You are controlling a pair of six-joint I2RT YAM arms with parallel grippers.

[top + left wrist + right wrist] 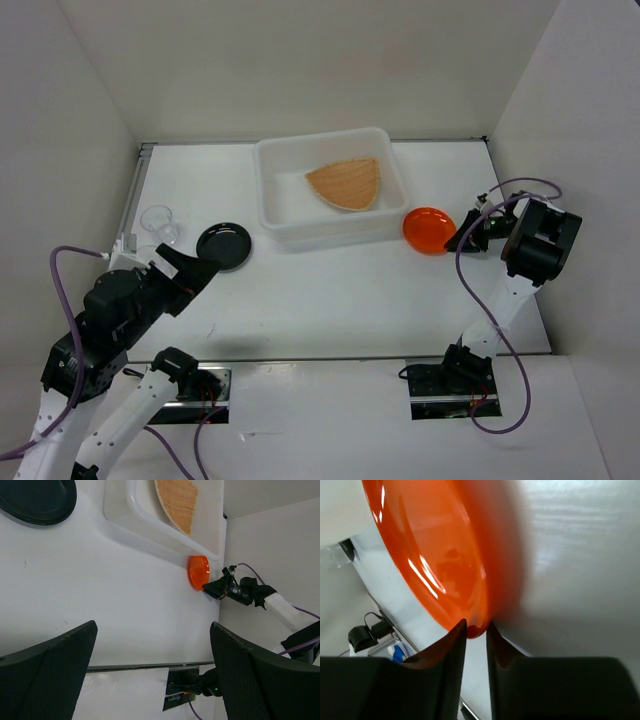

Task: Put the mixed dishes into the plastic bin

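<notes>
Right jaws nearly together, closing on rim of orange plate (428,229). Left jaws wide apart, empty, over tabletop (340,300) near black plate (223,245). Plastic bin (330,232) mid-rear, woven tray (347,183) inside. Black plate left of bin; orange plate just right of bin. One clear cup (158,218) far left.

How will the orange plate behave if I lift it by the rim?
Probably slippery: the plate is glossy, with sharp highlights. The right tool is closing on only its thin rim, so it may pivot or droop when lifted. It looks small and shallow, likely light and rigid.
</notes>
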